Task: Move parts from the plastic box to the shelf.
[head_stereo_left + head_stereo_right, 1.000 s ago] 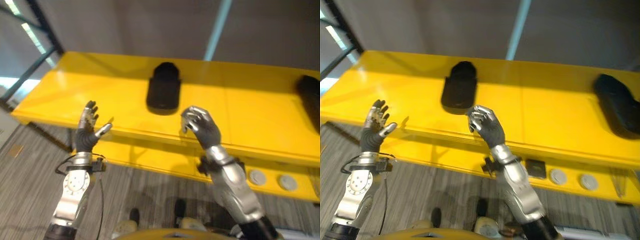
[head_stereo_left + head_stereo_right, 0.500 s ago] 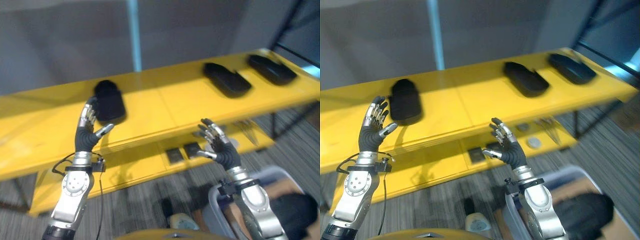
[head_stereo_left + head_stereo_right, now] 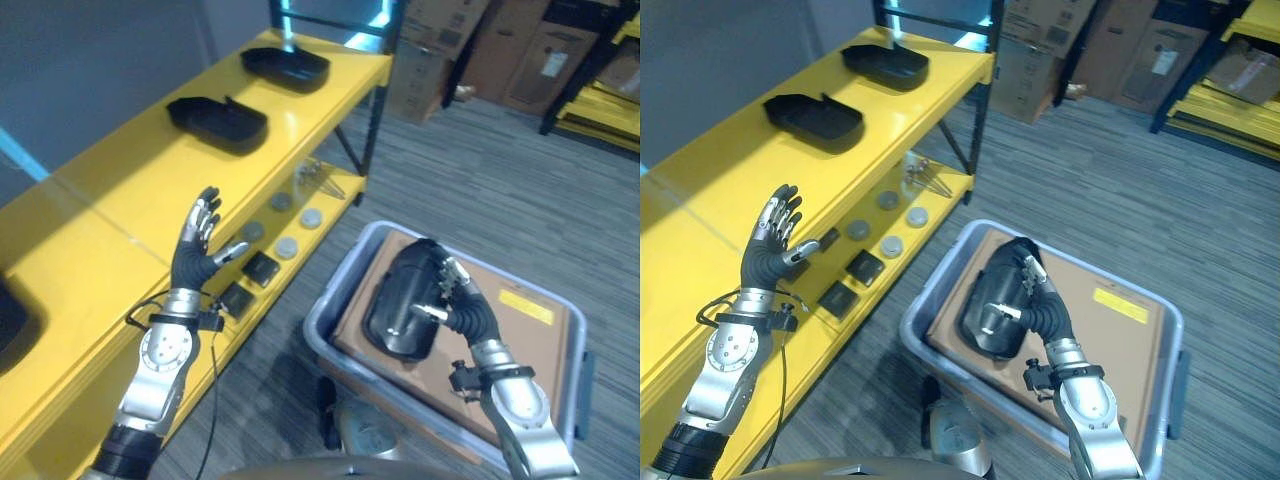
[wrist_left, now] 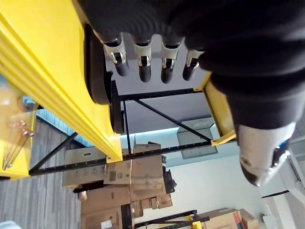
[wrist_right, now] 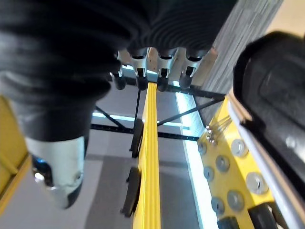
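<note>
Though in box (image 3: 345, 290), black part (image 3: 400, 305) sits beside open R hand (image 3: 462, 305).

Warehouse: yellow shelf (image 3: 120, 190), stacked cardboard boxes (image 3: 470, 60), grey carpet floor (image 3: 540, 190).

Left hand (image 3: 198, 250) is raised beside the yellow shelf (image 3: 120, 170), fingers straight and spread. Right hand (image 3: 462, 305) is held above the grey plastic box (image 3: 345, 290), fingers relaxed and open.
</note>
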Available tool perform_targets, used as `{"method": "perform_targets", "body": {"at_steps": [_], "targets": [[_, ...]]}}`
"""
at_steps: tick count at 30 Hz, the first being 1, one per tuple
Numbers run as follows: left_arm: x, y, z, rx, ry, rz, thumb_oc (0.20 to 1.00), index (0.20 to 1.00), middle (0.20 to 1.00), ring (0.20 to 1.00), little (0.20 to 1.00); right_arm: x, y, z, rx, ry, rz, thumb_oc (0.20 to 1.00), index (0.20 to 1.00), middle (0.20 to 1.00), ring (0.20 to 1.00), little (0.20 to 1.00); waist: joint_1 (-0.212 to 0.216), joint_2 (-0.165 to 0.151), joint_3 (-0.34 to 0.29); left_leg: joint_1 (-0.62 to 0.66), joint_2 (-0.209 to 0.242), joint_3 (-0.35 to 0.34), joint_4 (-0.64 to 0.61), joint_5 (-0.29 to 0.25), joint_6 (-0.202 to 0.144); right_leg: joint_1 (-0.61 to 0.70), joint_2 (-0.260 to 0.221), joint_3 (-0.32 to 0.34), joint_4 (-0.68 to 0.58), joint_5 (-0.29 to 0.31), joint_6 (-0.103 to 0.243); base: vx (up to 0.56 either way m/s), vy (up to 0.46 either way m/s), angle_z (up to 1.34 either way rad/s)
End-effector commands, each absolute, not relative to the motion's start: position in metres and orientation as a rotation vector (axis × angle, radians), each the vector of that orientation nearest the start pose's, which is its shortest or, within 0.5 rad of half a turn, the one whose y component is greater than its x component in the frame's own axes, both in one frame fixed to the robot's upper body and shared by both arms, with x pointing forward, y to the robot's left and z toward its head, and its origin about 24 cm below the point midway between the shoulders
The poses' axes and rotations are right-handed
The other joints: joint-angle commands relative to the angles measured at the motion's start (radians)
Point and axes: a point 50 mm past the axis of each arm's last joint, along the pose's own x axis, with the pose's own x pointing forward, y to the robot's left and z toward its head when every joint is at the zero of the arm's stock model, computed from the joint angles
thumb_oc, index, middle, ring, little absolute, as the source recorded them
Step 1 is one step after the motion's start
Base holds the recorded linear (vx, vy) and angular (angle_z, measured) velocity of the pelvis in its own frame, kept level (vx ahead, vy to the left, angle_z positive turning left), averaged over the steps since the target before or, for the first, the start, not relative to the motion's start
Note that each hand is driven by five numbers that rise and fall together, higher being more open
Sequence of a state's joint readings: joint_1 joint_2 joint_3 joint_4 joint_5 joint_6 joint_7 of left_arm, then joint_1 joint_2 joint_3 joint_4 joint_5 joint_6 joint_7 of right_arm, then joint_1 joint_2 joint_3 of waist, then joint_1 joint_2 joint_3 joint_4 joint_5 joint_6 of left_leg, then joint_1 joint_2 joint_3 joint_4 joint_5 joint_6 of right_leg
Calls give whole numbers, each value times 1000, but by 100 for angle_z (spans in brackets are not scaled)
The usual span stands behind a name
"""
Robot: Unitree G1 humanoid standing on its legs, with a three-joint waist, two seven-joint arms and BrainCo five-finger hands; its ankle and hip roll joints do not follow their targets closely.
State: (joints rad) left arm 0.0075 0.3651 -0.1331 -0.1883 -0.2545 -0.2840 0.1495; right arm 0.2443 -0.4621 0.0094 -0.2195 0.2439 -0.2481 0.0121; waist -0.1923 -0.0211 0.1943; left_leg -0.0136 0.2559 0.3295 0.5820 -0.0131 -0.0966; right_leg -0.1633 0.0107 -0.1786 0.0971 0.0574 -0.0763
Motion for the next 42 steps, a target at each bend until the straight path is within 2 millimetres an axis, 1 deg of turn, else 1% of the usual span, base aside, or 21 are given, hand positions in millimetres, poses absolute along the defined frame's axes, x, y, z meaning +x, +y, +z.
{"method": "perform_targets", "body": {"at_steps": [1, 3, 4, 5, 6, 7, 9, 13, 14, 15, 17, 19, 20, 21, 23, 24, 26, 28, 31, 37, 42], "targets": [[242, 184, 135, 48, -540, -35, 1000, 1000, 1000, 1000, 1000, 213, -210, 111, -169, -383, 118, 1000, 1000, 1000, 1000, 1000, 26, -29, 21, -36, -132, -122, -49, -67, 50, 122, -45, 90, -68, -112, 122, -13, -6, -96], [239, 187, 135, 50, -547, -10, 1000, 1000, 1000, 1000, 1000, 222, -202, 110, -164, -384, 156, 1000, 1000, 1000, 1000, 1000, 81, -34, 29, -75, -254, -315, -71, -100, 63, 127, -33, 166, -96, -86, 139, 10, 24, -140], [236, 192, 133, 53, -543, 13, 1000, 1000, 1000, 1000, 1000, 226, -198, 109, -146, -375, 180, 1000, 1000, 1000, 1000, 1000, 111, -36, 25, -66, -295, -423, -139, -140, 74, 138, -27, 222, -120, -71, 151, 27, 25, -186], [236, 192, 132, 53, -543, 14, 1000, 1000, 1000, 1000, 1000, 227, -198, 109, -146, -375, 181, 1000, 1000, 1000, 1000, 1000, 112, -37, 26, -60, -295, -421, -145, -140, 74, 142, -27, 224, -122, -71, 151, -27, 88, -168], [232, 195, 129, 34, -534, 26, 1000, 1000, 1000, 1000, 1000, 230, -198, 105, -156, -349, 199, 1000, 1000, 1000, 1000, 1000, 129, -37, 8, 24, -346, -529, -302, -190, 93, 128, -13, 286, -120, -38, 167, -28, 70, -103], [232, 195, 129, 34, -534, 26, 1000, 1000, 1000, 1000, 1000, 230, -198, 104, -156, -349, 199, 1000, 1000, 1000, 1000, 1000, 130, -39, 9, 32, -346, -528, -314, -184, 93, 130, -14, 288, -119, -39, 167, -69, 106, -55], [236, 189, 128, 21, -528, 8, 1000, 1000, 1000, 1000, 1000, 226, -201, 103, -159, -342, 173, 1000, 1000, 1000, 1000, 1000, 111, -36, 6, 65, -336, -502, -374, -211, 104, 114, -18, 279, -111, -32, 171, -114, 116, -41], [238, 184, 133, 27, -545, -18, 1000, 1000, 1000, 1000, 1000, 221, -204, 101, -138, -335, 160, 1000, 1000, 1000, 1000, 1000, 84, -40, 11, 77, -336, -476, -450, -200, 123, 49, -22, 280, -97, 11, 197, -214, 159, 36], [240, 184, 138, 53, -568, -31, 1000, 1000, 1000, 1000, 1000, 222, -197, 99, -118, -337, 168, 1000, 1000, 1000, 1000, 1000, 78, -57, 30, 70, -333, -438, -484, -199, 135, -13, -18, 287, -102, 61, 248, -422, 116, 5], [243, 186, 140, 74, -571, -25, 1000, 1000, 1000, 1000, 1000, 224, -191, 98, -130, -339, 179, 1000, 1000, 1000, 1000, 1000, 83, -73, 42, 38, -331, -399, -488, -181, 142, -43, -27, 278, -112, 85, 284, -423, 116, -6], [243, 186, 140, 75, -571, -25, 1000, 1000, 1000, 1000, 1000, 224, -190, 98, -129, -339, 179, 1000, 1000, 1000, 1000, 1000, 87, -75, 41, 36, -332, -396, -488, -181, 143, -47, -27, 282, -113, 87, 284, -152, 7, -88], [245, 190, 142, 97, -573, -22, 1000, 1000, 1000, 1000, 1000, 225, -186, 96, -148, -331, 201, 1000, 1000, 1000, 1000, 1000, 100, -71, 52, 8, -309, -364, -503, -149, 146, -58, -39, 240, -90, 46, 280, -293, -43, -101], [244, 192, 143, 104, -576, -24, 1000, 1000, 1000, 1000, 1000, 226, -182, 97, -181, -340, 213, 1000, 1000, 1000, 1000, 1000, 128, -50, 54, -6, -281, -340, -532, -115, 144, -27, -77, 171, -33, -13, 247, -280, -57, -31], [244, 192, 143, 104, -576, -24, 1000, 1000, 1000, 1000, 1000, 226, -182, 97, -181, -339, 213, 1000, 1000, 1000, 1000, 1000, 127, -50, 54, -3, -281, -341, -536, -113, 144, -27, -78, 170, -29, -16, 247, -241, -74, -40], [243, 193, 144, 98, -576, -27, 1000, 1000, 1000, 1000, 1000, 229, -180, 93, -226, -326, 210, 1000, 1000, 1000, 1000, 1000, 151, -22, 40, -13, -245, -329, -575, -72, 132, 41, -132, 142, 51, -77, 217, -196, -88, -65], [243, 193, 144, 97, -575, -27, 1000, 1000, 1000, 1000, 1000, 228, -180, 93, -226, -325, 210, 1000, 1000, 1000, 1000, 1000, 151, -22, 40, -10, -246, -329, -576, -73, 132, 41, -133, 143, 55, -81, 217, -150, -113, -33], [242, 194, 144, 99, -572, -27, 1000, 1000, 1000, 1000, 1000, 233, -180, 90, -243, -315, 195, 1000, 1000, 1000, 1000, 1000, 175, -23, 16, -23, -234, -322, -571, -69, 120, 122, -190, 135, 35, -78, 226, -53, -183, -22], [240, 196, 141, 111, -560, 1, 1000, 1000, 1000, 1000, 1000, 238, -180, 95, -294, -339, 167, 1000, 1000, 1000, 1000, 1000, 197, -46, -5, -24, -238, -315, -587, -62, 108, 144, -192, 105, -65, -77, 237, -19, -247, -26], [238, 199, 135, 85, -541, 21, 1000, 1000, 1000, 1000, 1000, 249, -181, 105, -365, -386, 140, 1000, 1000, 1000, 1000, 1000, 209, -45, -25, -31, -225, -293, -602, -54, 90, 177, -174, 72, -184, -60, 247, 19, -170, -18], [240, 186, 129, 18, -510, -31, 1000, 1000, 1000, 1000, 1000, 270, -193, 120, -526, -439, 43, 1000, 1000, 1000, 1000, 1000, 222, -24, 14, -43, -197, -319, -637, -15, 71, 167, -144, 45, -184, -81, 222, -32, -87, 6], [241, 180, 128, 3, -499, -64, 1000, 1000, 1000, 1000, 1000, 284, -192, 126, -556, -460, -18, 1000, 1000, 1000, 1000, 1000, 229, -9, 46, -42, -189, -343, -662, 5, 62, 163, -130, 32, -184, -88, 212, -20, -25, 17]]}}
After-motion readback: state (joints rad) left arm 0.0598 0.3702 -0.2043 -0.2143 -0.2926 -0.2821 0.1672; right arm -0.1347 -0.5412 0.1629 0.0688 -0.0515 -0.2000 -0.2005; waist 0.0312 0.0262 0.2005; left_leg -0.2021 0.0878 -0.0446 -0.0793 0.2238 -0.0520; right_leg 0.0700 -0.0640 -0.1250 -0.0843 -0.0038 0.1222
